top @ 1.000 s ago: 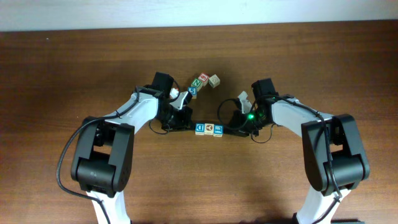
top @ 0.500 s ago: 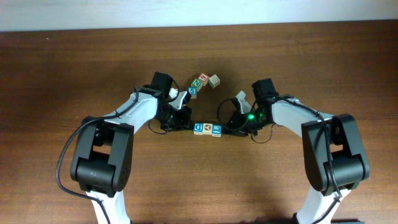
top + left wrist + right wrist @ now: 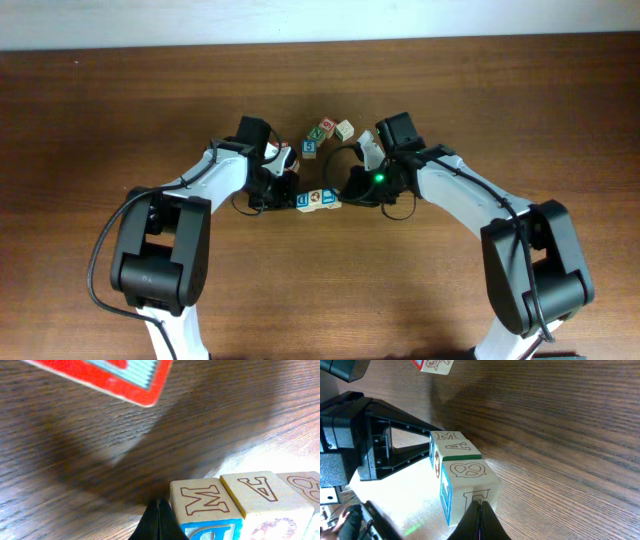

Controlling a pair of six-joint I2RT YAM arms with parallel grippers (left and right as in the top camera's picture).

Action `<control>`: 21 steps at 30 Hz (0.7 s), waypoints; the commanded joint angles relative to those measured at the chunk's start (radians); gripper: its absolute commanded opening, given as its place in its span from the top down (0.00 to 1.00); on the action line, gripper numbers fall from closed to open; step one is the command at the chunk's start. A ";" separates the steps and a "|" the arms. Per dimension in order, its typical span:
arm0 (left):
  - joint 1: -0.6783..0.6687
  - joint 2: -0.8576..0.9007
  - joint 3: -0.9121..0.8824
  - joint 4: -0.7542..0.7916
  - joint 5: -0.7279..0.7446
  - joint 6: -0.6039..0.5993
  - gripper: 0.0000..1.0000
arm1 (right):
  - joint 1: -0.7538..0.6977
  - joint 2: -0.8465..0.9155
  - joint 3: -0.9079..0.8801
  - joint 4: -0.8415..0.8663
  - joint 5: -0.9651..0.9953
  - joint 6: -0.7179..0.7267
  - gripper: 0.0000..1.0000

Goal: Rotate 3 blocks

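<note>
Between the two end effectors, on the brown table [image 3: 520, 110]: one row of three blocks [image 3: 318, 200], face to face, no gaps visible.

Left gripper [image 3: 291, 201]: fingers pressed together to a point, pinching nothing, tip against the row's near end.

Right gripper [image 3: 346, 194]: fingers likewise pressed together, empty, tip against the opposite end face.

Row, from the left gripper outward: M cube [image 3: 200, 500] at its tip; A cube [image 3: 257, 491] beside it; 8 cube [image 3: 467, 470] last, at the right gripper's tip.

Spare cubes [image 3: 326, 131]: small cluster beyond both grippers, apart from the row, not touched.

Progress, as judged: the row lies slightly askew between the two tips, end nearer the right gripper lifted off the table; turning appears under way, not finished; remaining: further swing by opposed pushes, then both tips clear.
</note>
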 commanded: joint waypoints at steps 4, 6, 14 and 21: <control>-0.032 0.008 -0.005 0.005 0.126 -0.002 1.00 | 0.120 -0.017 0.042 0.022 0.033 0.033 0.96; -0.032 0.008 -0.005 0.005 0.126 -0.002 1.00 | 0.132 -0.017 0.042 0.031 0.046 0.036 0.96; -0.027 0.006 0.035 -0.101 -0.133 -0.005 1.00 | 0.137 0.035 0.041 -0.026 0.208 0.135 0.96; -0.028 0.006 0.035 -0.116 -0.328 -0.005 1.00 | 0.135 0.066 0.041 -0.045 0.296 0.137 0.96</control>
